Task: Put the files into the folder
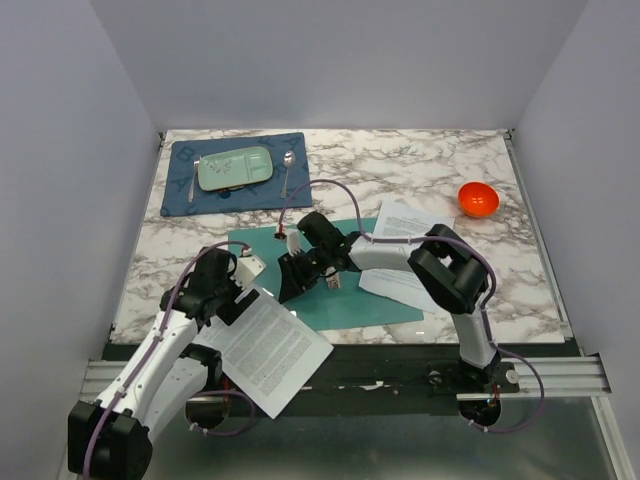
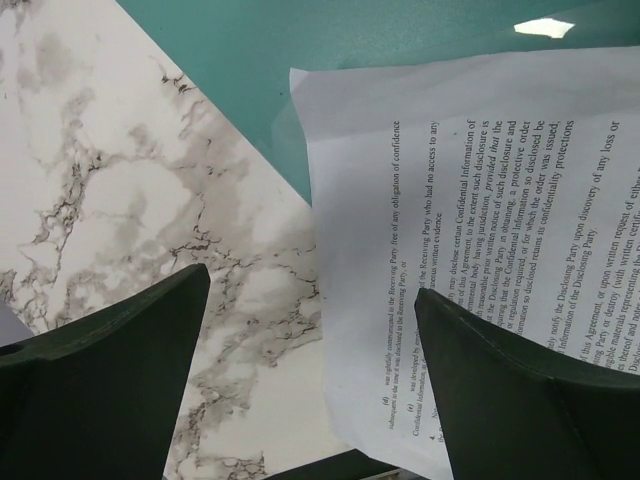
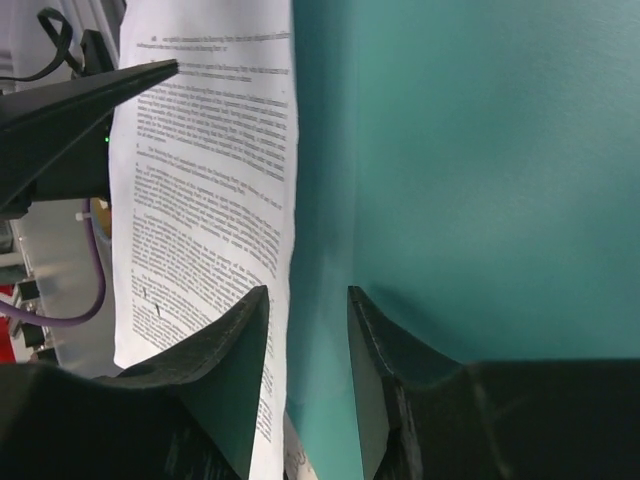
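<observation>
Left hand [image 2: 312, 285] wide open above counter [image 2: 100, 150], files sheet [image 2: 470, 230] beneath, toward one side | right hand [image 3: 307, 292] jaws narrowly apart astride folder [image 3: 480, 180] edge, sheet just beside; grip: cannot tell.

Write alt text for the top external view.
Two robot arms over a marble table: the right gripper sits at the left edge of the teal folder; a printed sheet overhangs the near edge by the left gripper.

On the printed sheet [image 2: 480, 250] in my left wrist view I read "Confidential Information", "Receiving Party", "Disclosing Party" and "obligation of confidence". In the right wrist and overhead views its lines are too small for me to read.
</observation>
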Robot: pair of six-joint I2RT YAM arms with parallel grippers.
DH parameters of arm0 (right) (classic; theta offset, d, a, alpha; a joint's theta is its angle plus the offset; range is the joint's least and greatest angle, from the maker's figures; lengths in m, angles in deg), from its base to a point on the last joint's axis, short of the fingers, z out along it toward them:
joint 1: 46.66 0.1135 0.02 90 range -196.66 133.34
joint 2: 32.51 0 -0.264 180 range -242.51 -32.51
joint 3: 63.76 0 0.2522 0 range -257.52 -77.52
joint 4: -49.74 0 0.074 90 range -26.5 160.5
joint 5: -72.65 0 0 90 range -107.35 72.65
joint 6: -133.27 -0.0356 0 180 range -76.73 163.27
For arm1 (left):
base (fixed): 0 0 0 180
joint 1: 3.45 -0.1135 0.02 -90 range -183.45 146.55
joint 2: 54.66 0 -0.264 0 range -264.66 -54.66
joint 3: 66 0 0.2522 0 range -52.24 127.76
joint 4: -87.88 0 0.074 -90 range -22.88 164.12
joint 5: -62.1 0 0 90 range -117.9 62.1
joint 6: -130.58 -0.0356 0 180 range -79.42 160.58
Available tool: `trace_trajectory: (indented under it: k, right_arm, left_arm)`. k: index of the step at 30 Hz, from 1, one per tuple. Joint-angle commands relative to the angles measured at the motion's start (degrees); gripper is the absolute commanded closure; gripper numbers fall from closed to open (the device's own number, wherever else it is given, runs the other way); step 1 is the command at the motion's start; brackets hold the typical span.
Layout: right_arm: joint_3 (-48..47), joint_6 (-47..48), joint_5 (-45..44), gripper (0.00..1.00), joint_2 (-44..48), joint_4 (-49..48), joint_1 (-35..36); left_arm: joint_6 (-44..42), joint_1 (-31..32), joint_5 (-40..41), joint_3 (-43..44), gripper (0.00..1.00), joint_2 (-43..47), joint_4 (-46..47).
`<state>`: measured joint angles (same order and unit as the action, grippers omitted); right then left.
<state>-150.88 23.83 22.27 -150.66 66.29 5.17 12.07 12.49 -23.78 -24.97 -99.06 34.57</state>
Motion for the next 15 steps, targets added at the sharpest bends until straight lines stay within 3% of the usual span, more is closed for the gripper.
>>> trace_trajectory:
  k: [1,15]
  right_arm:
    - [-1.79,-0.16,3.27,0.57,-1.91,-0.50,1.51]
    - [-1.26,-1.48,3.89,0.59,-3.93,-1.56,3.98]
  left_arm:
    - [-2.25,-0.39,0.45,-1.78,0.01,-1.64,2.36]
    - [-1.11,-0.48,2.12,-3.36,0.01,-11.85,10.11]
